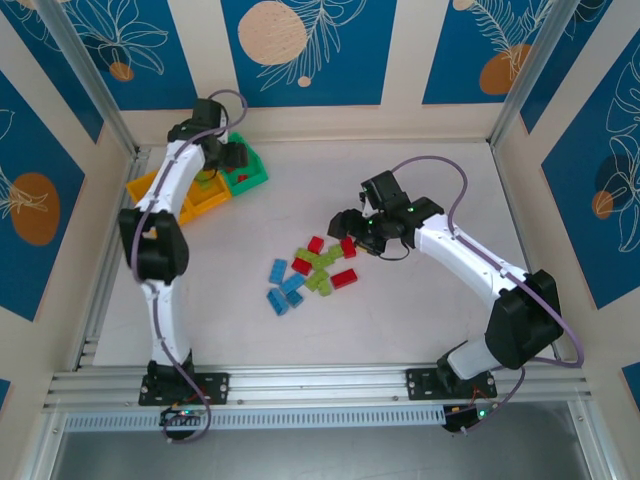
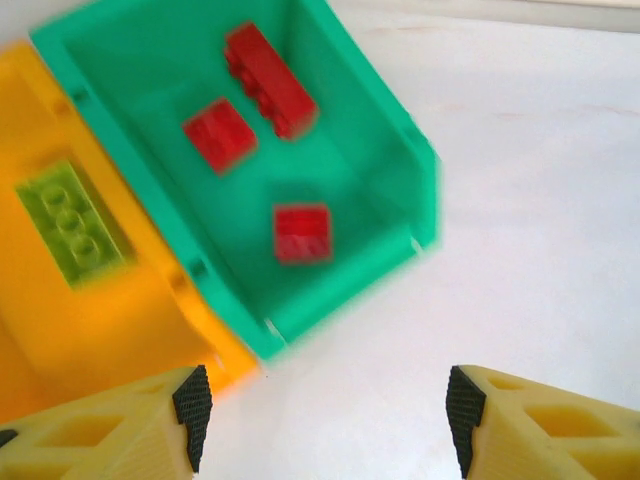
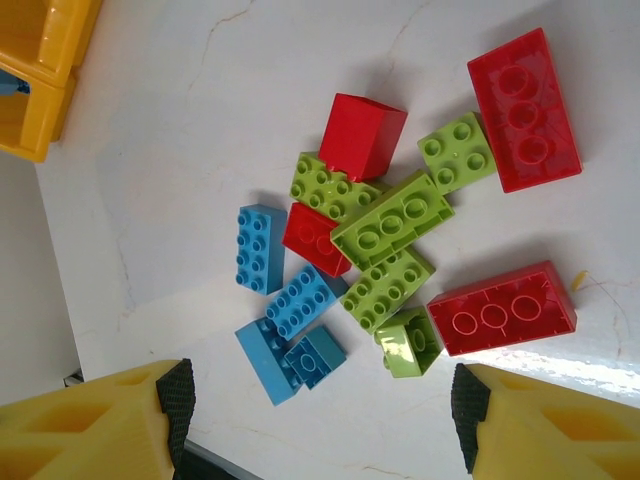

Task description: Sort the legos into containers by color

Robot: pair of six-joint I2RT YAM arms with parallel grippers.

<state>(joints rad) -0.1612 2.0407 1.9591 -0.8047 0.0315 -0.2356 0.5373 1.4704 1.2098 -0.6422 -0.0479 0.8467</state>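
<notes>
We find the left pincer (image 2: pixel 327 420) wide and empty over the corner of the green bin (image 2: pixel 150 70), which holds three red legos (image 2: pixel 302 233), and the right pincer (image 3: pixel 318 412) wide and empty above the mixed pile (image 3: pixel 390 222) on the worktop (image 3: pixel 180 110), so we judge picking in hand, calling next for a descent onto one outlying brick.
</notes>
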